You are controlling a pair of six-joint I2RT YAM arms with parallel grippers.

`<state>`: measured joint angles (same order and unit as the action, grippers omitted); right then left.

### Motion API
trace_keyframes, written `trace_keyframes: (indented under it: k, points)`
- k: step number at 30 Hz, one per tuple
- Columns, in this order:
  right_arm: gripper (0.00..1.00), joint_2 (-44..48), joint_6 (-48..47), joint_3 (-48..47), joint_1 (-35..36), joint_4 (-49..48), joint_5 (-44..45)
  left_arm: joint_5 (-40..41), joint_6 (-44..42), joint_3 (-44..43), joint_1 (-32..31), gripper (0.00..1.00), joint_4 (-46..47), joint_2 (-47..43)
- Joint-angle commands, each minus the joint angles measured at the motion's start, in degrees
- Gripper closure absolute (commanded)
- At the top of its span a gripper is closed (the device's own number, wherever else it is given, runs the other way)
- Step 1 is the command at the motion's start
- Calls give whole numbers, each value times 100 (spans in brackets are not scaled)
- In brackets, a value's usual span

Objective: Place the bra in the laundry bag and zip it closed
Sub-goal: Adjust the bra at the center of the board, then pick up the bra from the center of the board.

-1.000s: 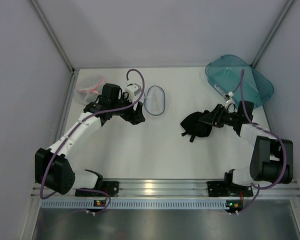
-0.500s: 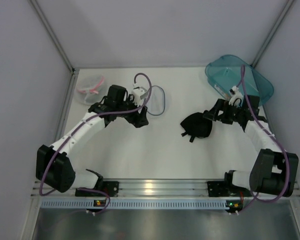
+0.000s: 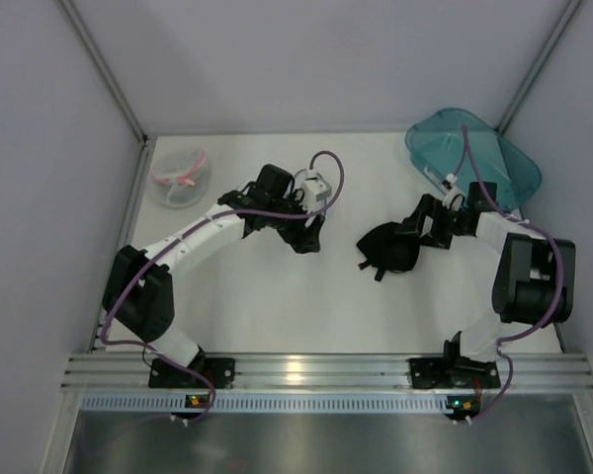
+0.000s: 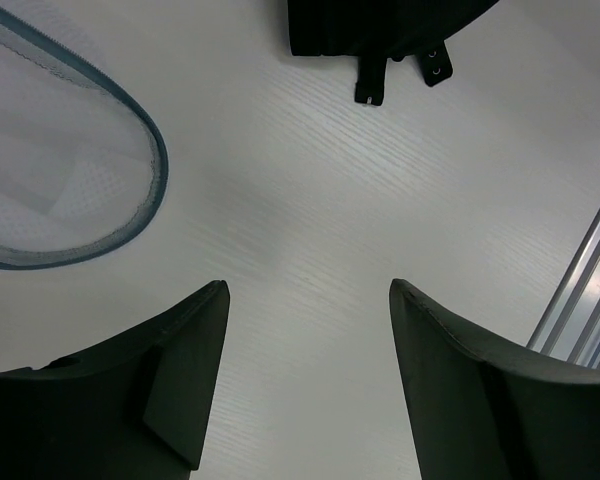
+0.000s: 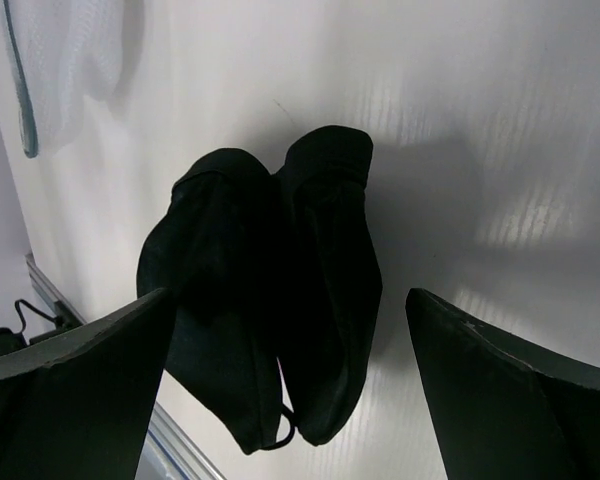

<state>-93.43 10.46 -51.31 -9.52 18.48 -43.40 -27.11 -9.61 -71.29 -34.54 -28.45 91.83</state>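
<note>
The bra [image 3: 387, 247] lay bundled on the white counter [image 3: 277, 306], right of the middle, with its two black cups folded against each other and a thin strap loop showing at one end. The right claw [image 3: 416, 225] stood just beside it on the far right side with its fingers spread wide. In the right wrist view the dark bundle sat framed between the two fingers, lying on the counter beyond them, and no pad could be seen touching it. The left claw [image 4: 305, 340] was also spread, pinching nothing, and only bare counter showed between its fingers. The laundry bag [image 4: 75, 185] rested flat on the counter just beside this claw, toward the back of the counter. Its translucent white mesh and thin grey rim curved across one corner of the left wrist view (the overhead camera showed little of it, the left wrist standing over that spot). The bra and the bag were apart, with the left claw over the counter in front of the bag. A strap end with small clasps poked in at the top of the left wrist view. A teal bin [image 3: 479, 158] sat at the far right corner and a pink-rimmed bag [image 3: 178, 178] at the far left, both well apart from the bra. A metal rail [image 3: 306, 370] ran along the near edge.
</note>
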Motion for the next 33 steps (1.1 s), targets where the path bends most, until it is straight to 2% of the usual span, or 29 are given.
trace_keyframes:
  k: [1, 10, 18, 22, 27, 33]
  points:
    - [1, 27, 132, 7, 38, -459, -318, -31, -42, -88, -17, 29, 182, -25]
    - [1, -114, 588, 534, 907, -1100, -450, -48, 11, 1001, -35, 32, 243, -806]
    - [1, -237, 975, 622, 1672, -1461, -862, -189, 406, 1398, -61, 38, 681, -1053]
    - [1, -299, 809, 482, 1813, -1138, -1004, -84, 600, 1311, -254, 41, 928, -642]
    - [1, 25, 414, 228, 1577, -540, -741, 39, 592, 950, -588, 43, 1253, -114]
    - [1, 97, 273, 148, 1585, -468, -380, 268, 723, 529, -878, 47, 1534, 747]
